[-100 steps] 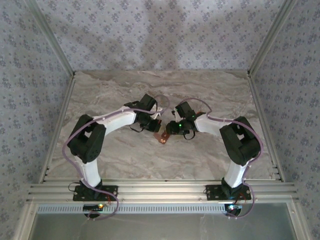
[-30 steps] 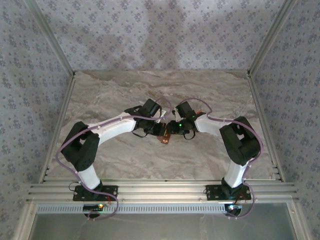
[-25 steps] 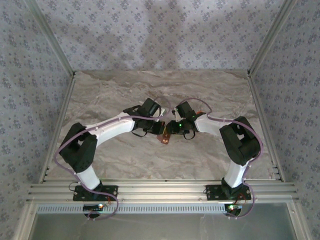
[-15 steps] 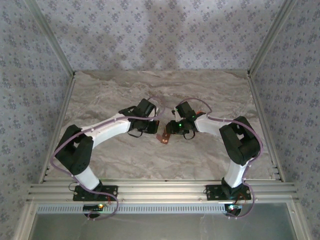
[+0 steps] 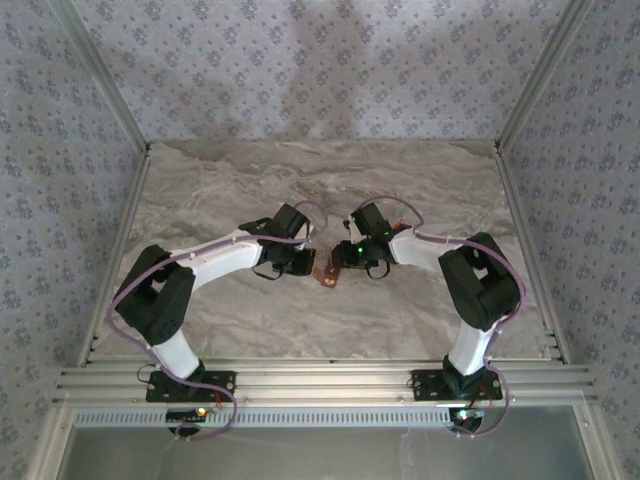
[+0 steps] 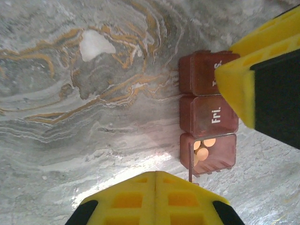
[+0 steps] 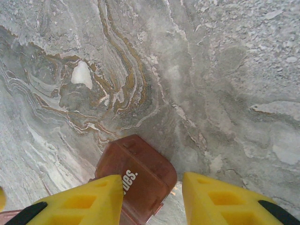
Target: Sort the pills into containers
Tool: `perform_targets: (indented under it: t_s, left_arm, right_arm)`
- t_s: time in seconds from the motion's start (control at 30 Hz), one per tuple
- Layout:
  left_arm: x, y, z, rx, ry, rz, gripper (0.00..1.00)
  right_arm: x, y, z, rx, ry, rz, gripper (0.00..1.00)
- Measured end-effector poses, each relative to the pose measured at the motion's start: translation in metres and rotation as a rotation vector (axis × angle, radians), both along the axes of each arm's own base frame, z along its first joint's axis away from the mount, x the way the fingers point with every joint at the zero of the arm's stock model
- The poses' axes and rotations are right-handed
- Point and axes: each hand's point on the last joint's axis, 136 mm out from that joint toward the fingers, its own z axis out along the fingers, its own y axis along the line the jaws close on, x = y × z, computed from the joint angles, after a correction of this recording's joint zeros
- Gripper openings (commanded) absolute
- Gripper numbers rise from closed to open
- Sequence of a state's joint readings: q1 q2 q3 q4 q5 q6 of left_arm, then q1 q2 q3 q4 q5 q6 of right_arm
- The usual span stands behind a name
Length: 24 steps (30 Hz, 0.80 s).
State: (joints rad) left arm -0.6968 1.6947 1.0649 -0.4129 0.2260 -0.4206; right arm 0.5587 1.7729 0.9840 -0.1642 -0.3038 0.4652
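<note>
Marble tabletop (image 5: pixel 200 190), patterned walls. Left gripper (image 6: pixel 154 182) has its jaws pressed together, just beside the open end cell of the reddish-brown container strip (image 6: pixel 208 115) mid-table. Orange pills (image 6: pixel 203 149) lie in that cell. Right gripper (image 7: pixel 152 182) is parted, straddling the strip's opposite end, with a gap on one side.

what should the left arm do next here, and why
Probably nudge the shut left end effector against the raised lid to fold it over the open cell: orange pills already lie inside, and the Fri. cell beside it is closed.
</note>
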Motion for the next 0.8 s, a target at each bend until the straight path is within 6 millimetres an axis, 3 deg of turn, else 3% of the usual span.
perform_targets:
  t_s: [0.27, 0.8]
  left_arm:
    - [-0.009, -0.009, -0.004, -0.014, 0.025, -0.033, 0.00]
    - [-0.012, -0.035, 0.014, -0.065, -0.003, -0.080, 0.00]
  right_arm:
    - [0.000, 0.000, 0.000, 0.000, 0.000, 0.000, 0.40]
    - [0.001, 0.001, 0.000, 0.005, -0.004, -0.003, 0.40]
